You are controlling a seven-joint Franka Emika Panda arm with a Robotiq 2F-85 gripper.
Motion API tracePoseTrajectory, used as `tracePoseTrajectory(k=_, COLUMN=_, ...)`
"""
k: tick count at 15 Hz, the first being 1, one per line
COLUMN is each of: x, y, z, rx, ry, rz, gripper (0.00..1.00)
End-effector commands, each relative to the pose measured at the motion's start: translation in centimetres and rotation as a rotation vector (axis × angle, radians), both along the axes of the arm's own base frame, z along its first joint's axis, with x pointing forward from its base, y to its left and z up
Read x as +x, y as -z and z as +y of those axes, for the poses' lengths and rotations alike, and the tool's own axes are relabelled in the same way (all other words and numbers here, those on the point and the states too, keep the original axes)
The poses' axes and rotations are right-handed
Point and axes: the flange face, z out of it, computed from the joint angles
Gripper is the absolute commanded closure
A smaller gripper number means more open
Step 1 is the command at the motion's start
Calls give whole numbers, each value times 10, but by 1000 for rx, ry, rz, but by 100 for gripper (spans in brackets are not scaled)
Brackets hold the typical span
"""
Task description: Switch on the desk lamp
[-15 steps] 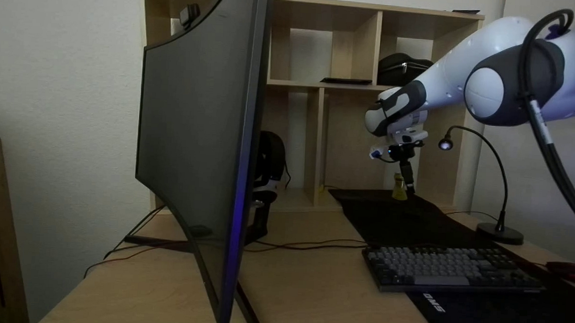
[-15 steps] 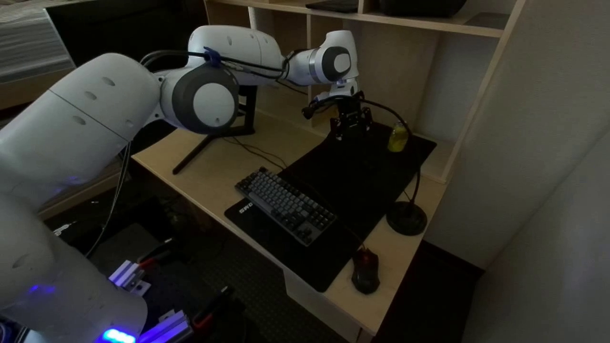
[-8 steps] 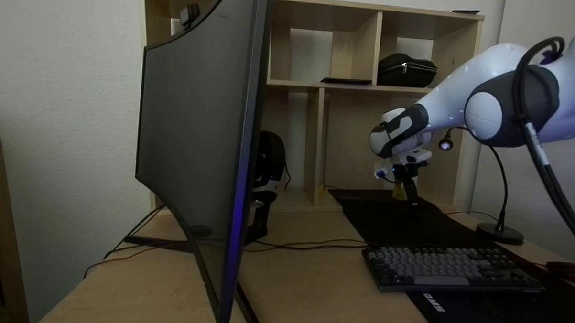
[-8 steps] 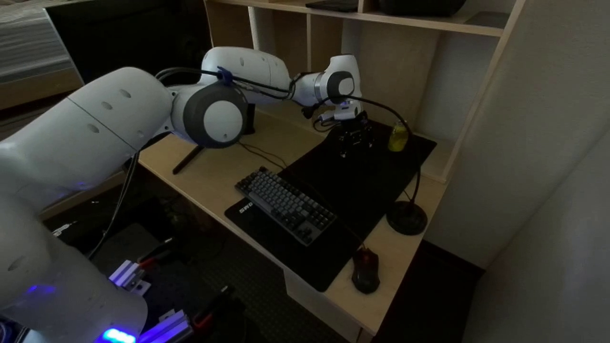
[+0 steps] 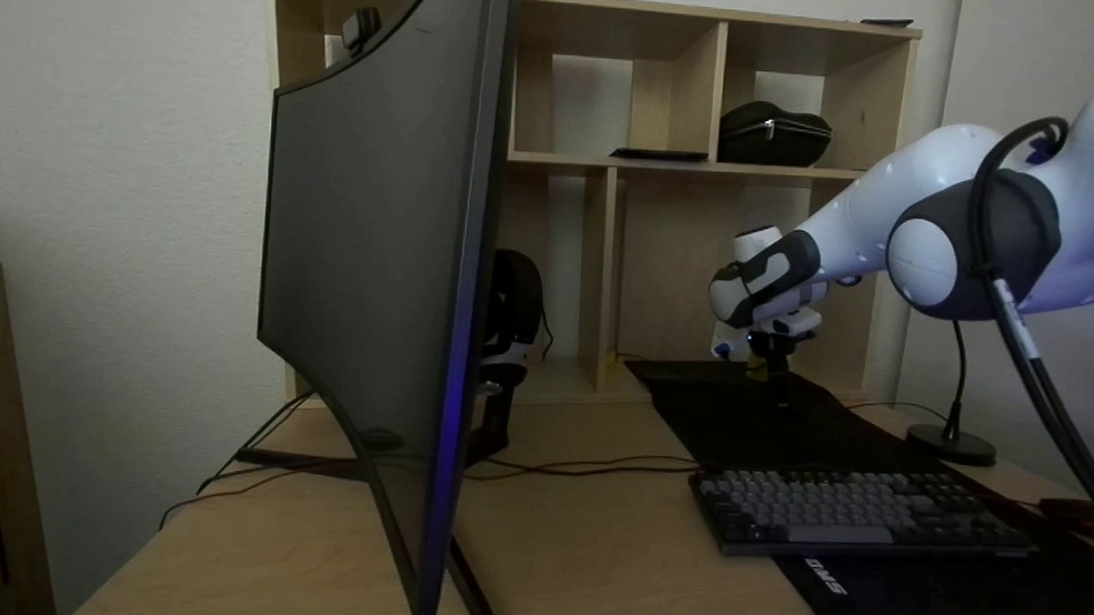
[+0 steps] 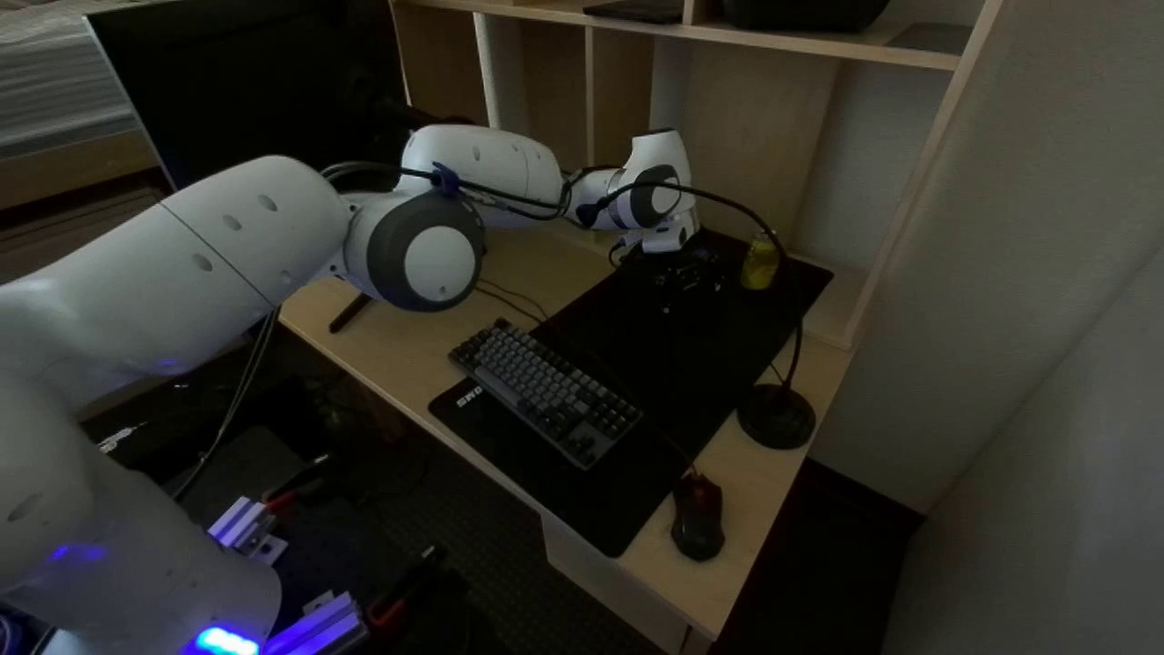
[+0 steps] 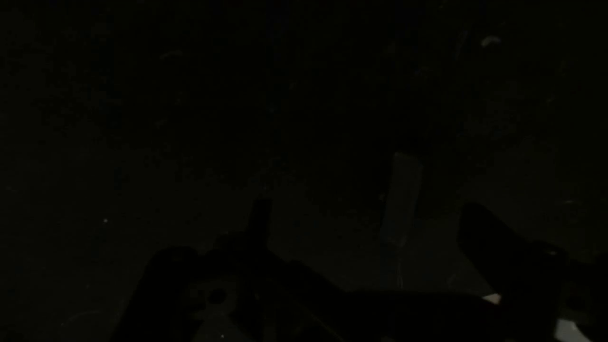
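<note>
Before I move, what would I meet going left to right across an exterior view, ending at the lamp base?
In an exterior view: monitor → keyboard → mouse → lamp base.

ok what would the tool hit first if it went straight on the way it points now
The open tool points down, so first would likely come the dim oblong thing ahead of it in the wrist view, or else the black desk mat; depth is unclear in the dark.

In an exterior view, the arm [image 5: 915, 193] mostly hides the top of the lamp [image 5: 952, 445], and the end effector [image 5: 779, 399] hides part of the bottle [image 5: 757, 368]. The wrist view is too dark to tell much.
</note>
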Motion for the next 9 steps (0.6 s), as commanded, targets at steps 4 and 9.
tracePoseTrajectory(k=4, x=0, y=10, z=-4, rx=-8, ry=24, rz=-20, gripper=0)
tracePoseTrajectory(k=9, x=-2, y=25, z=-17, rx=-18, ry=67, rz=-46, gripper=0)
